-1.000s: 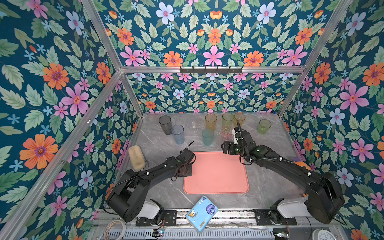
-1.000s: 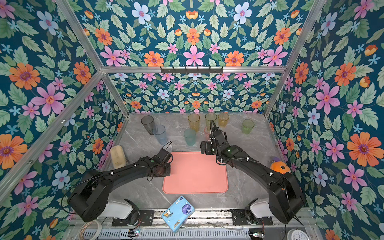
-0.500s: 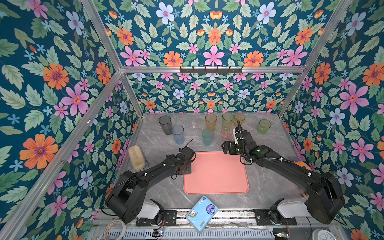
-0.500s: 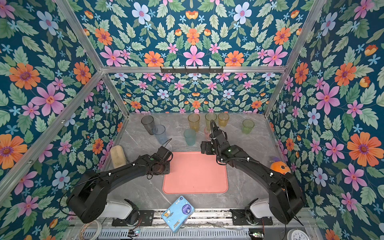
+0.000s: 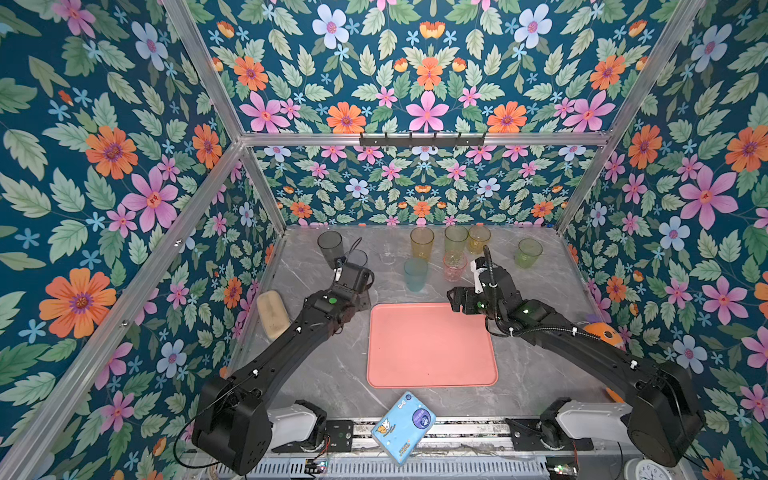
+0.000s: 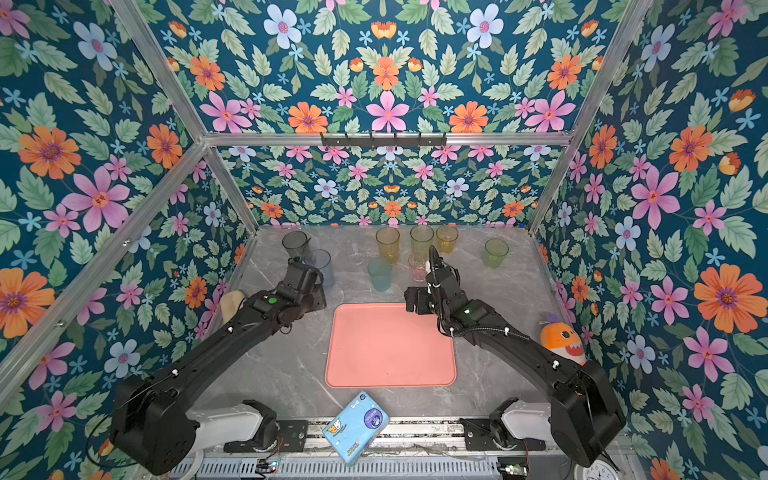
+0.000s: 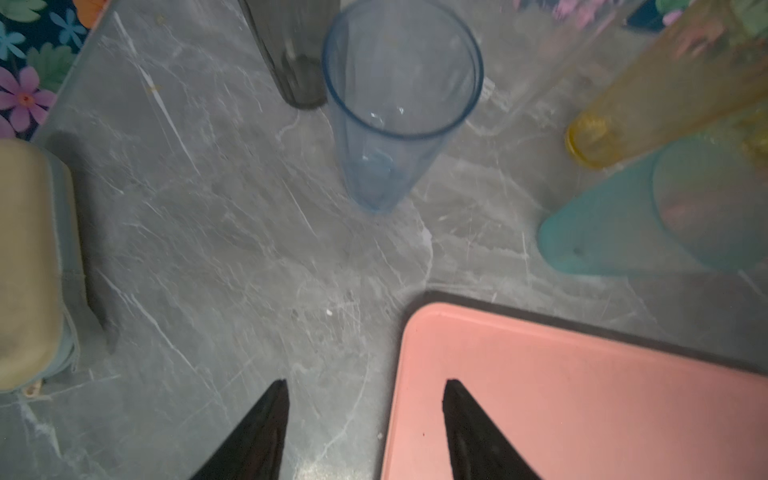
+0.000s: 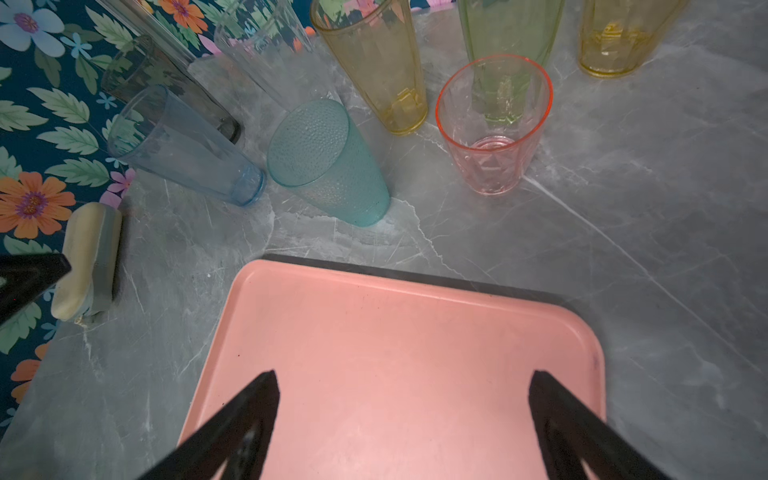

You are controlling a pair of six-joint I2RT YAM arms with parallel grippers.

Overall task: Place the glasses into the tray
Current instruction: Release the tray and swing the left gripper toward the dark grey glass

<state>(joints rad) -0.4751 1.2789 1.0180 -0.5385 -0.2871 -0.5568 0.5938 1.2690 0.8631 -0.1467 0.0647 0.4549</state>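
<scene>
Glasses (image 5: 415,274) upright on table (image 5: 332,374) beyond tray (image 5: 432,345); left jaws parted, right jaws wide, nothing gripped.

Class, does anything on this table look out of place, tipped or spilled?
Only the blue packet: it lies askew over the table's front edge, partly on the rail. None of the glasses lies tipped, and nothing has spilled.

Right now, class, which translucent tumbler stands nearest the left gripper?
The pale blue translucent tumbler, upright straight ahead of the left gripper, whose jaws stand apart. The smoky grey tumbler stands just beyond it, and the teal tumbler is farther aside.
</scene>
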